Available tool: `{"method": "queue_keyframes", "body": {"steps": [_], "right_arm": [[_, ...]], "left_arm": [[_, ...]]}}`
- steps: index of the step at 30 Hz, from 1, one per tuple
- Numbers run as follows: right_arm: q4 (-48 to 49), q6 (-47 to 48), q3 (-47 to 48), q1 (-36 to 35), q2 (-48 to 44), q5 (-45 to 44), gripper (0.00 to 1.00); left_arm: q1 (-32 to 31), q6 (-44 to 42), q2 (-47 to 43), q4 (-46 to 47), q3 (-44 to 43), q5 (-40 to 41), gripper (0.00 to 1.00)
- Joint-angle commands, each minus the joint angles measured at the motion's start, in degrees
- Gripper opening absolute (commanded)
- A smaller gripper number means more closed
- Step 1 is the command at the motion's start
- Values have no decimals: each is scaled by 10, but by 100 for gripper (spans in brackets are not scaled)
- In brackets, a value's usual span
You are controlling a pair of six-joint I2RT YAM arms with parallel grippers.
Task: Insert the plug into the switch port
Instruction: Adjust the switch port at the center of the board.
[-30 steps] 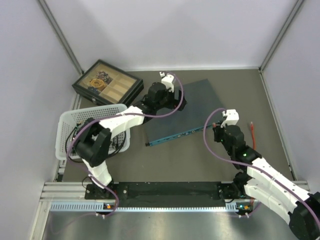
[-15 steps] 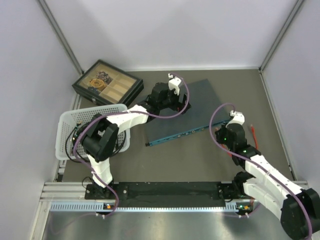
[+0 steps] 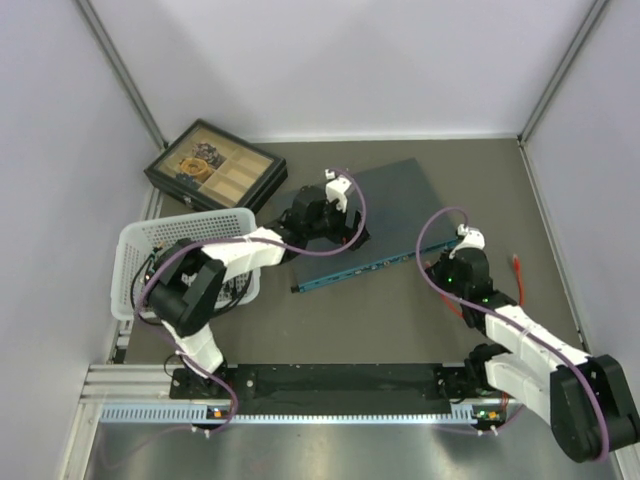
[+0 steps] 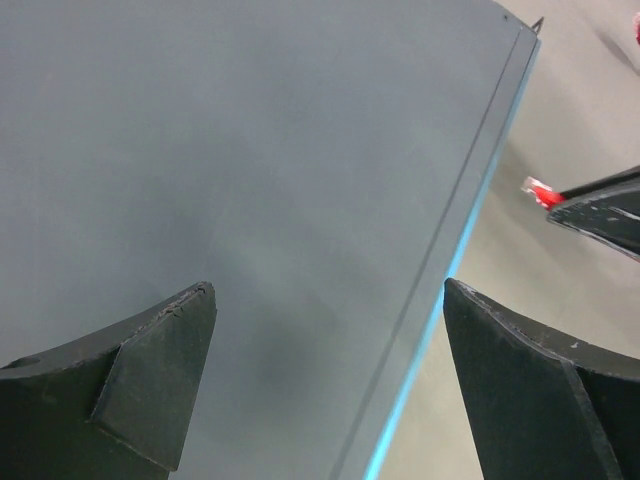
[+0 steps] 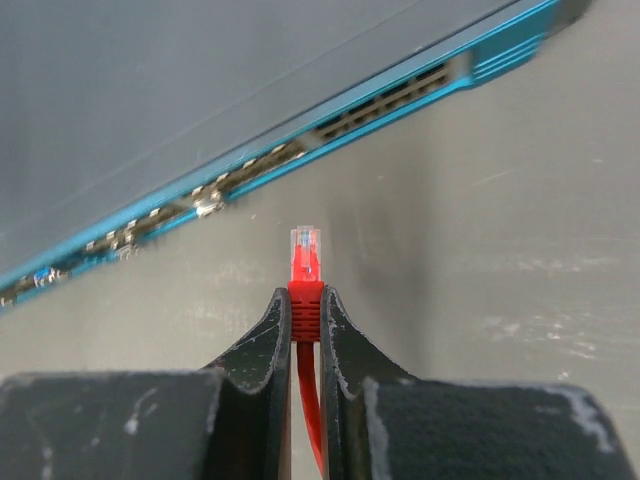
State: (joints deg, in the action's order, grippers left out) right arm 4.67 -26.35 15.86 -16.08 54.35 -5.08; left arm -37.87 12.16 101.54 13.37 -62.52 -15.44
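The switch lies flat mid-table, its teal port edge facing the near side. My left gripper hangs open over the switch's left part. In the left wrist view its jaws straddle the dark top and the teal edge, holding nothing. My right gripper sits just off the edge's right end, shut on the red plug. The plug's clear tip points at the row of ports, a short gap away. Its red cable trails to the right.
A black compartmented box stands at the back left. A white basket sits beside the left arm. Grey walls and slanted frame posts close in the table on three sides. A black rail runs along the near edge.
The left wrist has drawn back toward the near side over the switch, still open. The right arm has turned and settled by the port edge, and the red cable has shifted right.
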Motion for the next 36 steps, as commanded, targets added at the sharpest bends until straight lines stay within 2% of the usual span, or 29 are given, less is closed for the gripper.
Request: {"method": "queue_keyframes", "body": {"steps": [1, 5, 10, 15, 17, 20, 21, 23, 26, 31, 36], "right_arm": [[87, 35, -16, -3, -16, 63, 0], [92, 27, -40, -19, -32, 38, 0], [108, 16, -43, -23, 2, 17, 0], [98, 24, -38, -26, -31, 10, 0], [82, 27, -34, -26, -39, 17, 0], [69, 30, -31, -26, -52, 29, 0], [63, 30, -32, -26, -61, 30, 0], [63, 30, -37, -26, -70, 31, 0], [62, 31, -40, -26, -84, 33, 0], [64, 36, -44, -26, -101, 43, 0], [63, 38, -47, -26, -109, 48, 0]], "left_arm": [[2, 37, -101, 29, 53, 39, 99], [3, 44, -147, 17, 94, 108, 99], [2, 80, -190, -70, 108, 190, 99], [-1, 180, -257, -131, 166, 254, 98], [-8, 261, -295, -197, 178, 284, 96], [-51, 313, -334, -258, 188, 341, 95], [-83, 325, -345, -272, 187, 354, 94], [-135, 357, -350, -312, 182, 399, 95], [-177, 426, -354, -353, 193, 442, 94], [-206, 503, -345, -359, 237, 480, 93], [-207, 507, -311, -347, 238, 513, 91]]}}
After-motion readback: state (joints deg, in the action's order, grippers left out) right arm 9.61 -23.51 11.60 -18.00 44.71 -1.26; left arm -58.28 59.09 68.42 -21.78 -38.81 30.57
